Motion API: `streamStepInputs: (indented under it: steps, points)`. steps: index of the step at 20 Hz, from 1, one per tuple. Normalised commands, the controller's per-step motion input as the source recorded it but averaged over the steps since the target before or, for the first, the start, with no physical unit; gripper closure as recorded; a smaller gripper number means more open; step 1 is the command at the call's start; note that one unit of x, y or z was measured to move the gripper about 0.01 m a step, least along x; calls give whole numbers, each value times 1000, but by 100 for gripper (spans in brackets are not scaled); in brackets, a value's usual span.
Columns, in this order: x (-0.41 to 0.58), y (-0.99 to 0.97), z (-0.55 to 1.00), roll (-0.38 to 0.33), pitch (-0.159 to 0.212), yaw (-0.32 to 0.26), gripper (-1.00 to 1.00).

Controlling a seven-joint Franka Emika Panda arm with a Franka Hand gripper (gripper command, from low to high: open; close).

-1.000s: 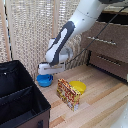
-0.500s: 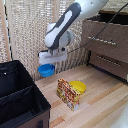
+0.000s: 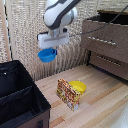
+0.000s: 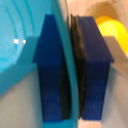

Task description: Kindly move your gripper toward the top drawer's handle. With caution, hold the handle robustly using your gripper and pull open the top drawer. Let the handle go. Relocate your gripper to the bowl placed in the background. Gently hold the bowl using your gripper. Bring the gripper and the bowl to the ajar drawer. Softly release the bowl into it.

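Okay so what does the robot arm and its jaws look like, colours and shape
The arm is bulky and rounded, with glossy white shells and grey sections at the joints. A white block sits at its end above the gripper. In the wrist view the two jaws are dark blue rectangular blocks with black inner faces. A black cable is discernible, but no markings.

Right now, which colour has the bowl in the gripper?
Bright blue; the bowl shows best in the exterior view.
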Motion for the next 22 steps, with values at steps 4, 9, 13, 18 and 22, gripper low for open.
streamStepInputs:
  steps: [4, 9, 13, 18, 22]
  points:
    - [109, 104, 1000, -42, 43, -112, 100]
    - [179, 14, 1000, -25, 58, -120, 100]
    - [289, -6, 1000, -24, 66, -152, 100]
    - [433, -123, 1000, -34, 78, -153, 100]
    - [319, -488, 939, -11, 121, -126, 100]
